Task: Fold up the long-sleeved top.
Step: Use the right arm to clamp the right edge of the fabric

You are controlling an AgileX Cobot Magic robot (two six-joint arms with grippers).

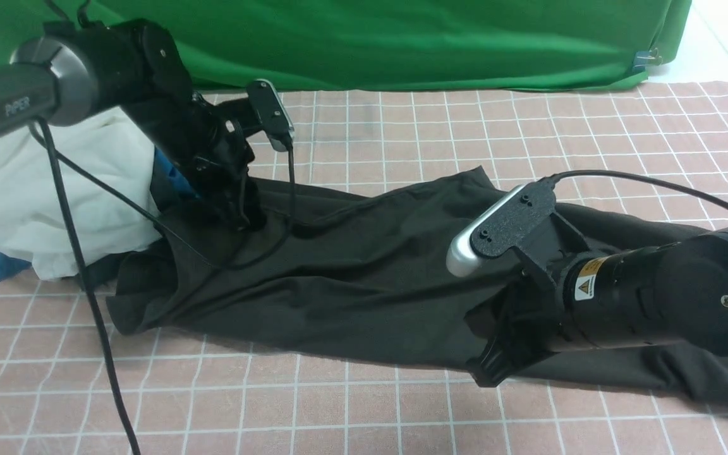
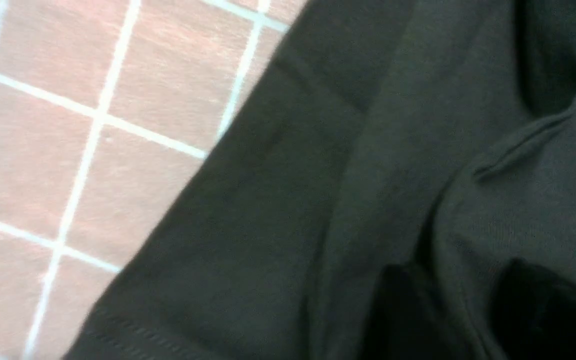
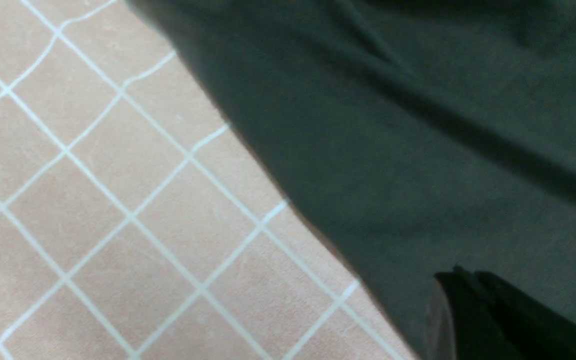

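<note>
Both arms reaching down onto the long-sleeved top (image 1: 351,278).
Left gripper (image 1: 241,215) is pressing its far edge, jaw state unclear; right gripper (image 1: 497,363) is shut and empty just above its near edge.

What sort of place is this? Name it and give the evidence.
Probably a robot lab or recording setup: a green backdrop cloth clipped behind a pink checked tablecloth, with garments staged for folding, including the long-sleeved top.

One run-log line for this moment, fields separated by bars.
step: fold long-sleeved top | left gripper: on far edge, state unclear | right gripper: shut, at near edge | top: spread flat on checked cloth
</note>
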